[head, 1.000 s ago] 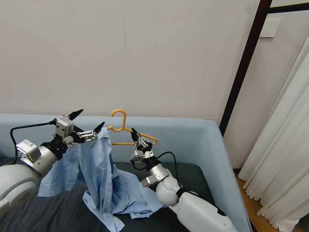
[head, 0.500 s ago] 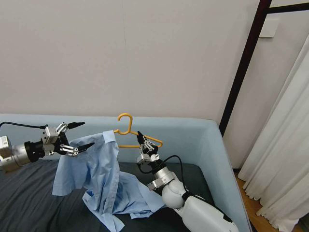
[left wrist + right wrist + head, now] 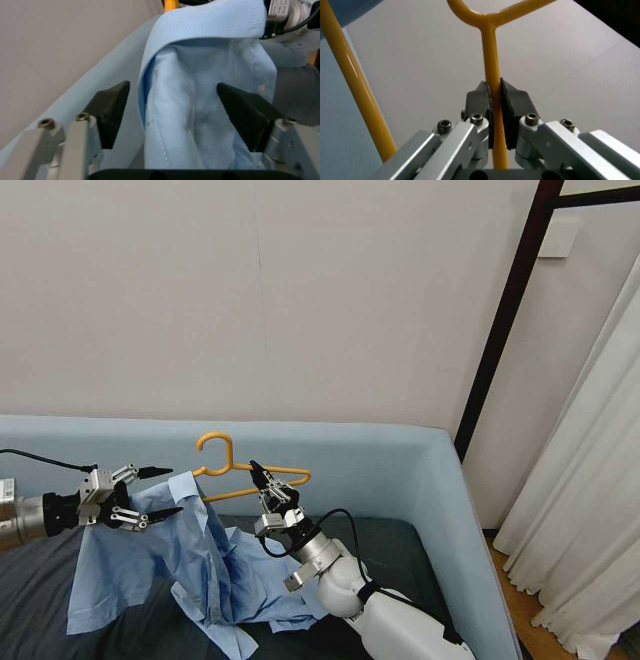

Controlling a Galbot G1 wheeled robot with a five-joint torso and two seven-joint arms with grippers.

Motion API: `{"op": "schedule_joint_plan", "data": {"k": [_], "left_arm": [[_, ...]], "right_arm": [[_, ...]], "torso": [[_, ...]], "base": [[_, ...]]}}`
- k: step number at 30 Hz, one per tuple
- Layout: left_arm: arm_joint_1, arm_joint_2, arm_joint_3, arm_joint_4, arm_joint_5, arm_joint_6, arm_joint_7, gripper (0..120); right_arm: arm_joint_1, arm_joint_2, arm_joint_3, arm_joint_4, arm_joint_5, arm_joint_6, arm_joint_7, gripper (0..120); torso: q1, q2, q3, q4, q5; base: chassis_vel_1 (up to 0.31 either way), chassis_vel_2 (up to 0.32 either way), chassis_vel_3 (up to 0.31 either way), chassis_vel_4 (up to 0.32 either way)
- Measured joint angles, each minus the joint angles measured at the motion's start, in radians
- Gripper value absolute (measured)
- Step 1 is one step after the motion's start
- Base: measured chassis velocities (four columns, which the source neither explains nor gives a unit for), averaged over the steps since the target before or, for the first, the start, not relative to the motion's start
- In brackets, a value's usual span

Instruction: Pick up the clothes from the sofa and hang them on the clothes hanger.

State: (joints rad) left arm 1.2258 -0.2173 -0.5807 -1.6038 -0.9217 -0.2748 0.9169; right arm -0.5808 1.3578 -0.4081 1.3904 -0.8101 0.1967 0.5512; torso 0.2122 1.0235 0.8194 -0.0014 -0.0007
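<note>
**Inspector:** State of the right gripper (image 3: 262,478)?

**Assessor:** Jaws pressed tight on the thin rod of the orange clothes hanger (image 3: 290,472), held raised before the sofa (image 3: 420,470) back.

**Inspector:** And the left gripper (image 3: 166,492)?

**Assessor:** Jaws spread wide. The collar edge of the light blue shirt (image 3: 195,545) lies between them, and the wrist view shows neither pad touching it.

**Inspector:** Shirt location?

**Assessor:** Draped over the hanger's left end. The rest trails down onto the dark seat cushion (image 3: 30,575).
</note>
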Motion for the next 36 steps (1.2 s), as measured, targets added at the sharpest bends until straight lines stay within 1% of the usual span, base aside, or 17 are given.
{"op": "schedule_joint_plan", "data": {"k": [2,4,5,6,9,10,11,15,16,19,21,27,29,31,32,34,36], "left_arm": [[0.0,-0.008,0.0,0.003,0.0,0.0,0.007,59],[0.0,-0.013,0.0,0.01,0.001,-0.003,0.014,49],[0.0,-0.013,0.0,0.01,0.001,-0.003,0.014,49],[0.0,-0.014,0.0,0.014,0.001,-0.006,0.015,46],[0.0,-0.015,0.0,0.026,0.003,-0.014,0.025,32],[0.0,-0.015,0.0,0.03,0.006,-0.017,0.026,27],[0.0,-0.015,0.0,0.03,0.006,-0.017,0.026,27],[0.002,-0.027,0.004,0.039,0.016,-0.02,0.037,9],[0.002,-0.032,0.004,0.041,0.017,-0.019,0.042,7],[0.003,-0.039,0.005,0.043,0.017,-0.018,0.051,6],[0.003,-0.053,0.002,0.045,0.003,-0.006,0.08,6],[0.003,-0.061,0.001,0.048,-0.014,0.004,0.093,6],[0.003,-0.066,0.001,0.055,-0.023,0.009,0.096,6],[0.004,-0.071,0.001,0.072,-0.037,0.013,0.095,5],[0.004,-0.071,0.001,0.072,-0.037,0.013,0.095,5],[0.001,-0.075,0.001,0.088,-0.046,0.015,0.091,3],[-0.003,-0.083,0.002,0.111,-0.048,0.019,0.084,1]], "right_arm": [[0.0,0.002,0.001,0.002,-0.02,0.006,0.0,4],[-0.002,0.007,0.002,0.007,-0.045,0.013,0.0,4],[-0.002,0.007,0.002,0.007,-0.045,0.013,0.0,4],[-0.003,0.009,0.001,0.008,-0.054,0.016,0.001,4],[-0.003,0.018,0.002,0.007,-0.077,0.026,0.001,4],[-0.003,0.021,0.002,0.005,-0.081,0.029,0.001,4],[-0.003,0.021,0.002,0.005,-0.081,0.029,0.001,4],[0.004,0.028,0.001,0.002,-0.083,0.042,0.003,4],[0.004,0.028,0.001,0.003,-0.081,0.043,0.005,4],[0.004,0.028,-0.001,0.004,-0.076,0.044,0.007,4],[0.004,0.027,-0.017,0.012,-0.033,0.039,0.016,4],[0.004,0.024,-0.057,0.032,0.059,0.005,0.035,5],[0.001,0.018,-0.094,0.056,0.167,-0.017,0.045,15],[-0.009,0.009,-0.112,0.078,0.246,-0.001,0.042,23],[-0.009,0.009,-0.112,0.078,0.246,-0.001,0.042,23],[-0.024,-0.007,-0.118,0.1,0.335,0.063,0.001,32],[-0.049,-0.021,-0.137,0.143,0.515,0.191,-0.049,43]], "torso": [[0.0,0.0,0.0,0.0,0.0001],[0.0,0.0,0.0,0.0001,0.0],[0.0,0.0,0.0,0.0001,0.0],[0.0,0.0,0.0,0.0001,0.0],[0.0,0.0,0.0,0.0001,0.0],[0.0,0.0,0.0,0.0001,0.0001],[0.0,0.0,0.0,0.0001,0.0001],[0.0,0.0,0.0,0.0001,0.0001],[0.0,0.0,0.0,0.0001,0.0001],[0.0,0.0,0.0,0.0001,0.0],[0.0,0.0,0.0,0.0001,0.0],[0.0,0.0,0.0,0.0001,0.0001],[0.0,0.0,0.0,0.0001,0.0001],[0.0,0.0,0.0,0.0003,0.0001],[0.0,0.0,0.0,0.0003,0.0001],[0.0,0.0,0.0,0.0003,0.0],[0.0,0.0,0.0,-0.0001,0.0001]], "base": [[0.0,0.0,0.0,0.0],[0.0,0.0,0.0,0.0],[0.0,0.0,0.0,0.0],[0.0,0.0,0.0,0.0],[0.0,0.0,0.0,0.0],[0.0,0.0,0.0,0.0],[0.0,0.0,0.0,0.0],[0.0,0.0,0.0,0.0],[0.0,0.0,0.0,0.0],[0.0,0.0,0.0,0.0],[0.0,0.0,0.0,0.0],[0.0,0.0,0.0,0.0],[0.0,0.0,0.0,0.0],[0.0,0.0,0.0,0.0],[0.0,0.0,0.0,0.0],[0.0,0.0,0.0,0.0],[0.0,0.0,0.0,0.0]]}}
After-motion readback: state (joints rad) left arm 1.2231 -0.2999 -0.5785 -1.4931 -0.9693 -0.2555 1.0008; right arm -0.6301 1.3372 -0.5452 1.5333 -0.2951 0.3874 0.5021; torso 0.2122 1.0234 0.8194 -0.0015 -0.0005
